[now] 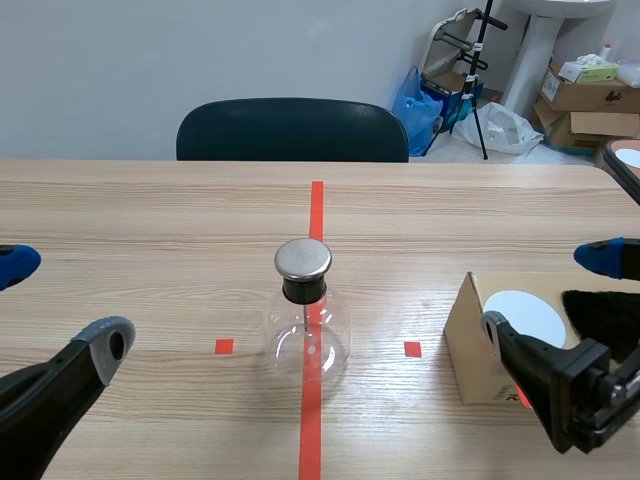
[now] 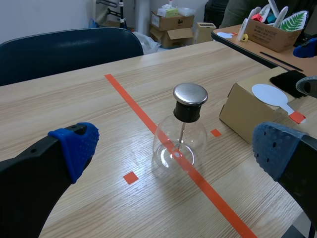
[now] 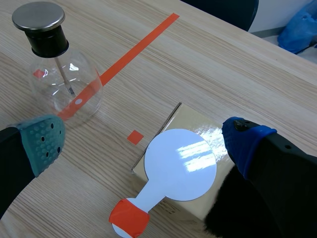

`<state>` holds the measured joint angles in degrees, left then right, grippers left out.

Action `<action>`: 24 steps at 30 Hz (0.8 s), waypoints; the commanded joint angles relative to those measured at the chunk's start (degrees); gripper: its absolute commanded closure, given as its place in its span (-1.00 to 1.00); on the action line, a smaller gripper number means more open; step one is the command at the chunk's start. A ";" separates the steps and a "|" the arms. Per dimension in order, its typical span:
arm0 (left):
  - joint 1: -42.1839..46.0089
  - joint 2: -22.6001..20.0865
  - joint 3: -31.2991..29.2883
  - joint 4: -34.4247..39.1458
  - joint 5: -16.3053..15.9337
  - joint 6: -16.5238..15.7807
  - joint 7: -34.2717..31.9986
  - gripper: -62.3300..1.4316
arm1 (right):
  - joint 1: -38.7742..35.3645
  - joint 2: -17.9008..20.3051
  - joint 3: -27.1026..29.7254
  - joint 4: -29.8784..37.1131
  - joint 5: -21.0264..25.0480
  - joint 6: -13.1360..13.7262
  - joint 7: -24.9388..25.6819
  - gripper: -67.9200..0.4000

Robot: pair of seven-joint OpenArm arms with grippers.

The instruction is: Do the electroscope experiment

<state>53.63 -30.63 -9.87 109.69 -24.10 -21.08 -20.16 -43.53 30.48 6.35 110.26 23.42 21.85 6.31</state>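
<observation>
The electroscope, a clear glass flask (image 1: pixel 306 335) with a black neck and a flat metal cap (image 1: pixel 303 258), stands on the orange-red tape line at the table's middle. To its right, a cardboard box (image 1: pixel 476 352) carries a white round paddle (image 1: pixel 525 315) with a red-taped handle, and a black furry cloth (image 1: pixel 605 310) lies beside the paddle. My left gripper (image 1: pixel 60 305) is open, low at the left, well short of the flask (image 2: pixel 178 144). My right gripper (image 1: pixel 552 297) is open above the box, its fingers either side of the paddle (image 3: pixel 181 163). Neither holds anything.
A dark chair (image 1: pixel 292 130) stands at the table's far side. Cardboard boxes (image 1: pixel 590 95) and bags sit on the floor beyond. A second table (image 2: pixel 233 42) with a box of items stands off to the right. Bare wood surrounds the flask.
</observation>
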 commanded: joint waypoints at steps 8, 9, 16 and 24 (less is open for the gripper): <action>0.31 -0.02 -0.22 0.63 0.11 0.39 -0.52 -1.00 | 0.50 0.31 0.70 0.31 0.87 -0.20 1.51 -1.00; 0.31 -0.02 -0.22 0.63 0.63 0.37 -0.55 -1.00 | 0.50 0.31 0.70 0.31 0.87 -0.20 1.51 -1.00; 0.28 0.00 -0.22 0.63 2.49 0.37 -0.52 -1.00 | 0.50 0.31 0.70 0.31 0.85 -0.20 1.46 -1.00; 0.28 0.00 -0.22 0.63 2.49 0.37 -0.55 -1.00 | 0.52 0.31 0.70 0.31 0.85 -0.20 1.53 -1.00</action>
<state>53.65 -30.63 -9.87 109.69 -21.06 -20.82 -19.94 -43.53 30.48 6.35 110.26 23.46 21.82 6.79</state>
